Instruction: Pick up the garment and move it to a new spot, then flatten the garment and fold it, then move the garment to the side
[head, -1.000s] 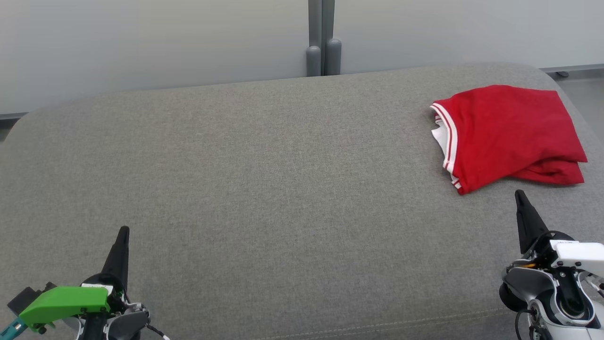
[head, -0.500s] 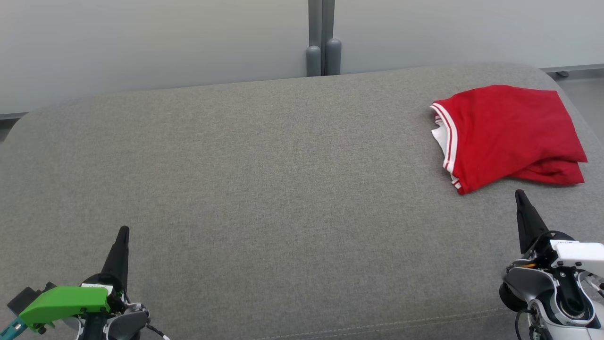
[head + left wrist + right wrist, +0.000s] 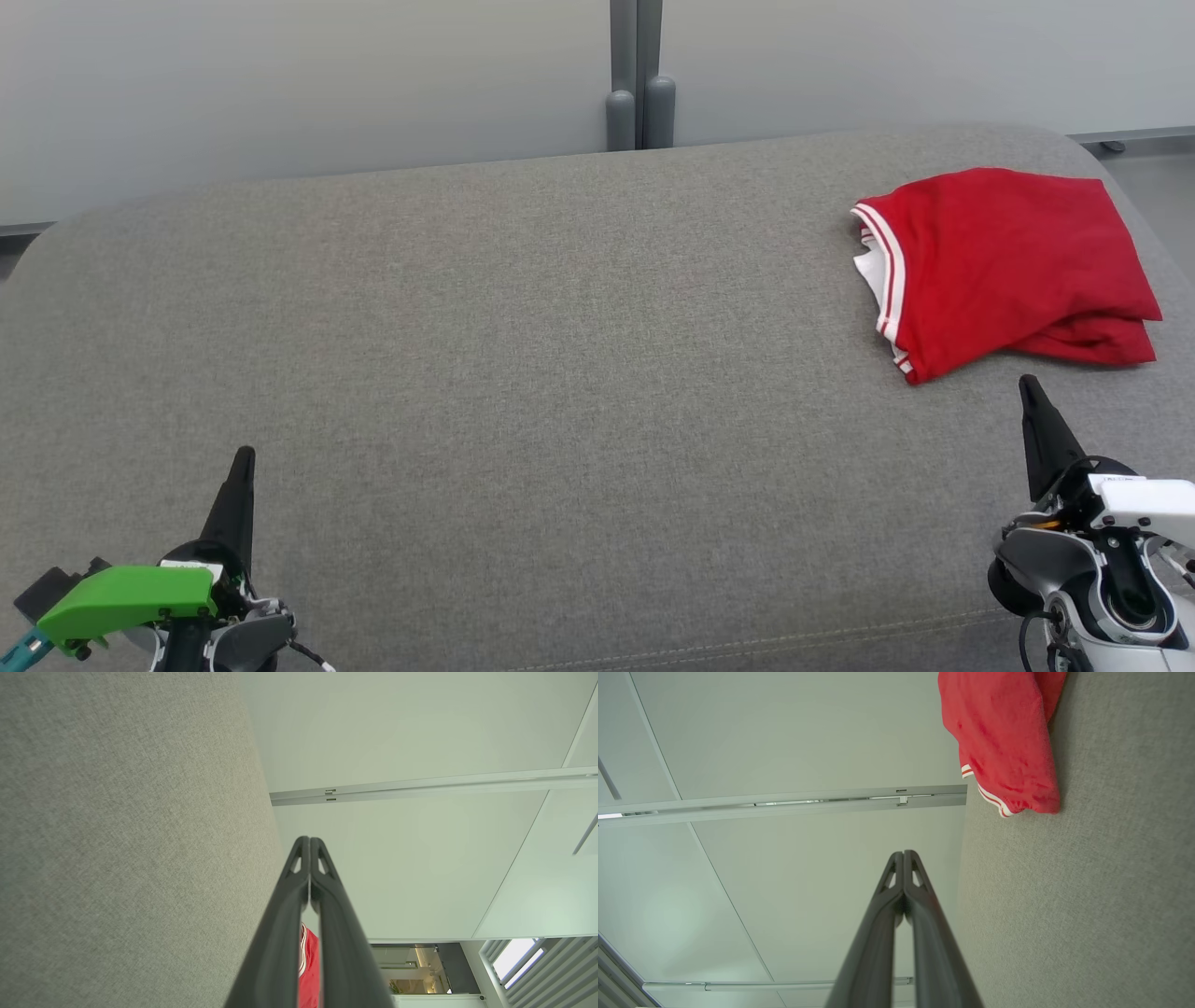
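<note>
The garment [image 3: 1004, 266] is red with white-striped trim and lies folded in a loose stack at the far right of the grey upholstered surface [image 3: 523, 355]. The right wrist view shows the garment [image 3: 1004, 732] at its top, and a sliver of the garment [image 3: 309, 966] peeks between the fingers in the left wrist view. My right gripper [image 3: 1029, 385] is shut and empty, just in front of the garment's near edge and apart from it. At the lower left, far from the cloth, my left gripper [image 3: 245, 455] is shut with nothing in it. Both pairs of fingertips meet, left gripper [image 3: 309, 839] and right gripper [image 3: 904, 852].
A pale wall [image 3: 280, 84] with a grey vertical post [image 3: 639, 75] stands behind the surface. The surface's rounded right edge runs just past the garment, with floor [image 3: 1158, 177] beyond. Bare grey fabric spans the middle and left.
</note>
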Controlling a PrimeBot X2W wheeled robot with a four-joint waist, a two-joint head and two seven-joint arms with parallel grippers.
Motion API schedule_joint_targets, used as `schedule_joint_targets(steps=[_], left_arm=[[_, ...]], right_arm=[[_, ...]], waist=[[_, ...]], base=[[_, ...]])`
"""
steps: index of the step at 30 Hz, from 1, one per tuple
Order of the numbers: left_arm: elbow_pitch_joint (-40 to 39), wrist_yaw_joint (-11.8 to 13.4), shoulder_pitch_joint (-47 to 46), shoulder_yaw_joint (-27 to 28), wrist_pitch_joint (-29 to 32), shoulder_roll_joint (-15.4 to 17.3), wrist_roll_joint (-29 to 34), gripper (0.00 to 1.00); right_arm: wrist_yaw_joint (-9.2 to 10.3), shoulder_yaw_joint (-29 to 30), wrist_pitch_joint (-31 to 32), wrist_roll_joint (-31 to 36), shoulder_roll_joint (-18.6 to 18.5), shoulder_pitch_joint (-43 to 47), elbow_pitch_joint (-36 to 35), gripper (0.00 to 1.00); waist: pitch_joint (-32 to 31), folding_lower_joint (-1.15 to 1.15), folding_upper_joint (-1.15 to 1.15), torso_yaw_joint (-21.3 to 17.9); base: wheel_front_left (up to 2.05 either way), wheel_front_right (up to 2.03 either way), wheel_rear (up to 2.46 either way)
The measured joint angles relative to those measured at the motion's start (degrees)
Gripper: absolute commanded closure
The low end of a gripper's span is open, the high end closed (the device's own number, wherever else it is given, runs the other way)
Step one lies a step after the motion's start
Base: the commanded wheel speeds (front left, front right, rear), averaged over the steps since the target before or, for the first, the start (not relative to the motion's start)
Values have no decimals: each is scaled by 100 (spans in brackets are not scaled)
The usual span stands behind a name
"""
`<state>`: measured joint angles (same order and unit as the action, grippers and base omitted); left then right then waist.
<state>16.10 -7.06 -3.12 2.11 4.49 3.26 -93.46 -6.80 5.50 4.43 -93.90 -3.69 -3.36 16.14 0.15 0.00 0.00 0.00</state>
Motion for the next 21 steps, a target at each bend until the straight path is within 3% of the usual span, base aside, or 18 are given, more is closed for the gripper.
schedule_joint_targets(steps=[21], left_arm=[[-8,0,-1,11,0,-1,0,100]], right_arm=[[-1,5,15,0,7,0,-2,100]], waist=[[1,0,0,0]], base=[[0,0,0]])
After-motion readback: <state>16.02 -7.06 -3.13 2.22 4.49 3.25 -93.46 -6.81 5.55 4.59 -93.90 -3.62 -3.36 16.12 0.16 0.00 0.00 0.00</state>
